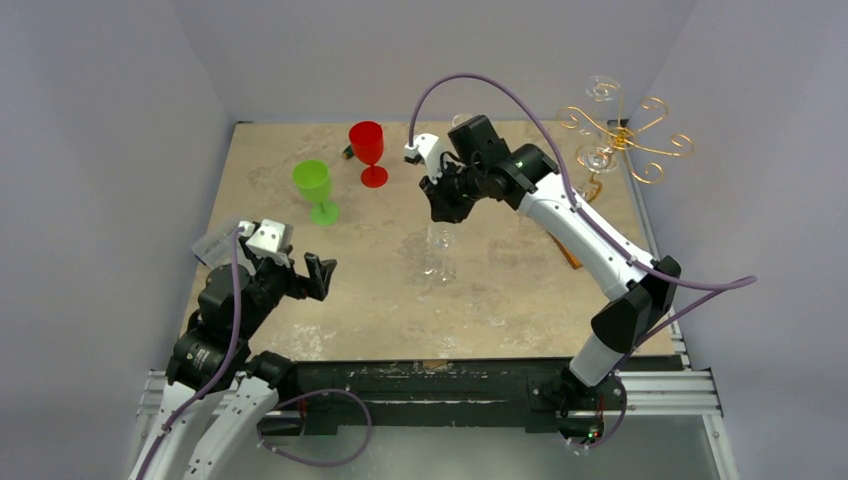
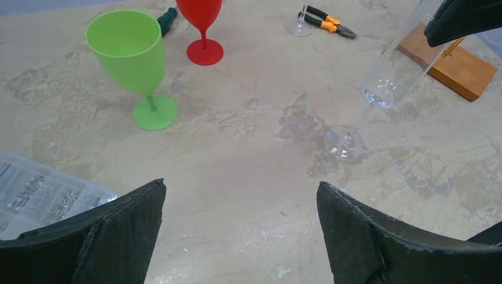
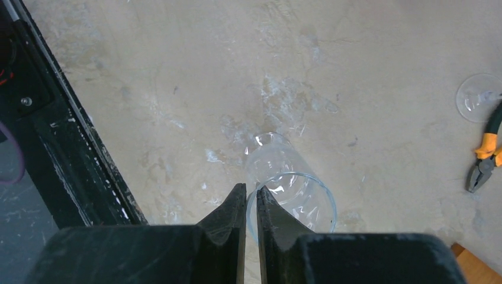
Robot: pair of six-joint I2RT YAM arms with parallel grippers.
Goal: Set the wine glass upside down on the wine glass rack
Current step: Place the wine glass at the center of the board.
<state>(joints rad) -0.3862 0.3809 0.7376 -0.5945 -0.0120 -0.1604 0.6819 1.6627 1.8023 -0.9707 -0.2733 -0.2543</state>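
From above, the right arm stretches out over the middle of the tabletop (image 1: 300,330). Its right fingers (image 1: 440,205) point down onto the top of a clear wine glass (image 1: 438,250), which stands foot-down under them. The wine glass rack (image 1: 625,140) is well apart from it at the far right corner, with two other clear glasses (image 1: 597,158) up among its gold arms. A green goblet (image 1: 315,190) and a red goblet (image 1: 368,150) stand upright on the far left side. The left fingers (image 1: 320,275) are spread apart near the left edge and grasp nothing, with a clear plastic parts box (image 1: 210,247) just beside that arm.

The left wrist view shows the left fingers (image 2: 379,236) wide apart over bare tabletop (image 2: 237,118). The wine glass (image 2: 393,77) leans at the right of this view, its foot low by the tabletop; I cannot tell whether it touches. Behind it lies the rack's wooden base (image 2: 456,65). Orange-handled pliers (image 2: 328,21) lie next to the round foot of another glass (image 2: 299,26).

The right wrist view looks down into the wine glass (image 3: 290,201). The right fingers (image 3: 234,216) are clenched on its rim, one inside and one outside the wall. The pliers (image 3: 485,160) lie off to the right.
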